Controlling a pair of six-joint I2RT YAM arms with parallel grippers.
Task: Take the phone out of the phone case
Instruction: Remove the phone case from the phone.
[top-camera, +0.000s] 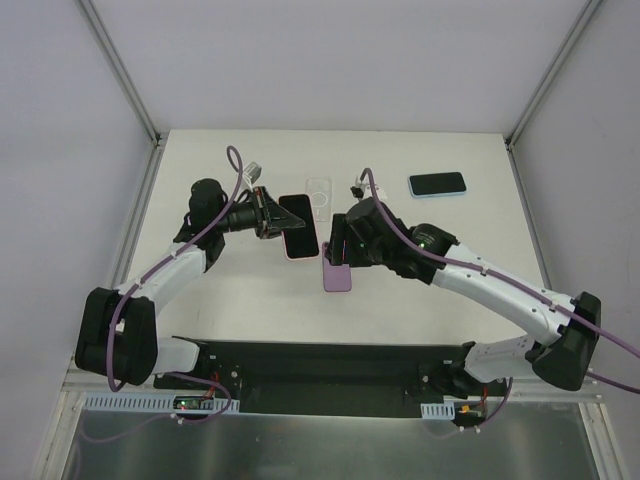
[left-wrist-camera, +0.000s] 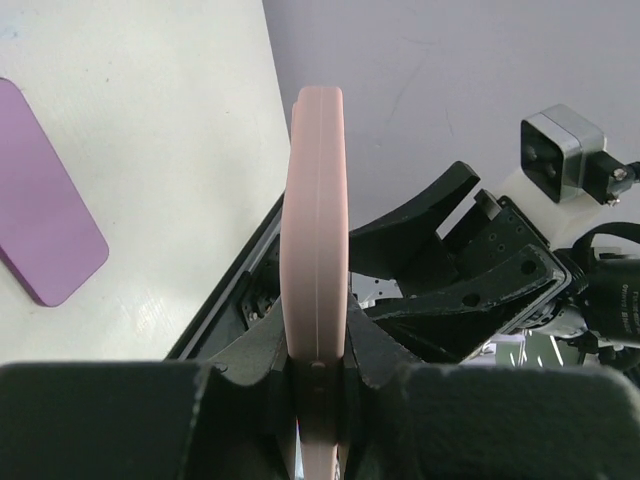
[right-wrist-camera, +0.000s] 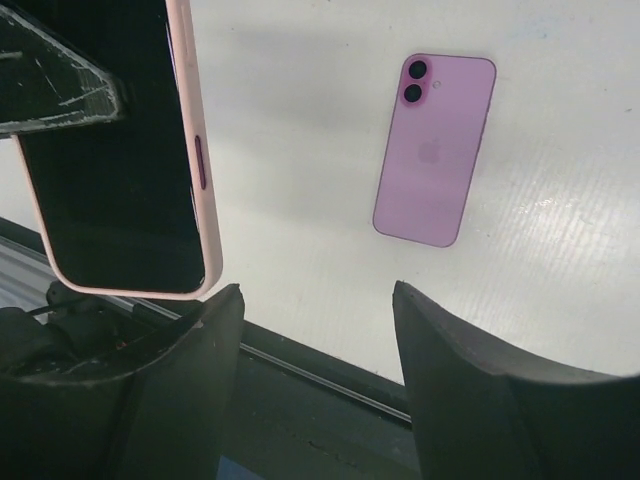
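Observation:
A phone with a black screen sits in a pink case (top-camera: 298, 227). My left gripper (top-camera: 268, 213) is shut on its left long side and holds it above the table, screen up. In the left wrist view the case (left-wrist-camera: 315, 220) stands edge-on between the jaws of my left gripper (left-wrist-camera: 316, 365). My right gripper (top-camera: 335, 240) is open and empty just right of the cased phone. In the right wrist view the cased phone (right-wrist-camera: 115, 150) is at the upper left, beside the open right gripper (right-wrist-camera: 315, 310), not between its fingers.
A purple phone (top-camera: 337, 276) lies face down on the table below my right gripper; it also shows in the right wrist view (right-wrist-camera: 435, 150) and the left wrist view (left-wrist-camera: 40, 235). A clear case (top-camera: 320, 198) lies behind. A blue-cased phone (top-camera: 438, 184) lies at the back right.

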